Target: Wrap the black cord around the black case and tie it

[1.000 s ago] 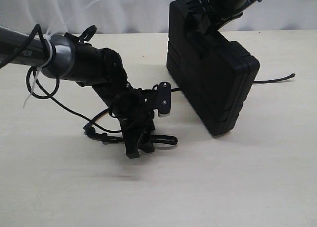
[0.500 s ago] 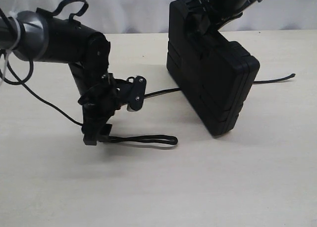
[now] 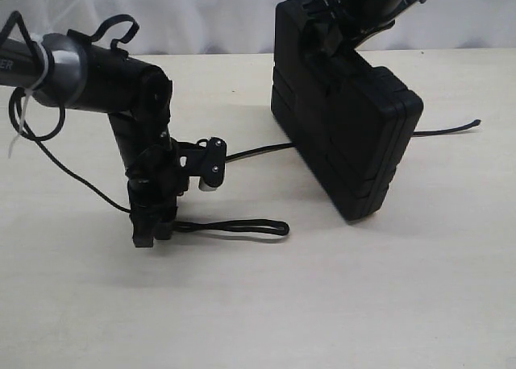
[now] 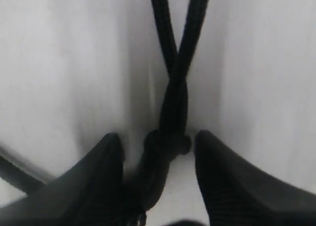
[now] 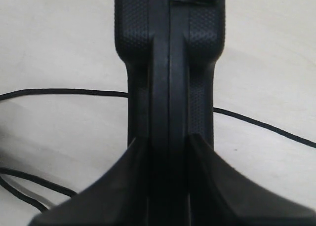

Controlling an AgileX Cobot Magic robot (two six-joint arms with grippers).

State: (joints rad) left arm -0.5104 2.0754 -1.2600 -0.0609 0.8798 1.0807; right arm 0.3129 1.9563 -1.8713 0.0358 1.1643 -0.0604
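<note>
Left claw point(image 4: 158, 157): jaws apart, straddling knot of black cord point(image 3: 242, 226) (loop end lying mid-desk point(image 3: 258, 304)).
Right claw point(image 5: 168, 152): clamped on black case point(image 3: 347, 127), tilted up, far right.

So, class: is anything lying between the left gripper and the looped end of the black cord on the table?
Nothing visible. The left gripper sits right over the cord, its knot between the two fingers, with only bare table around. The right gripper holds the case upright.
</note>
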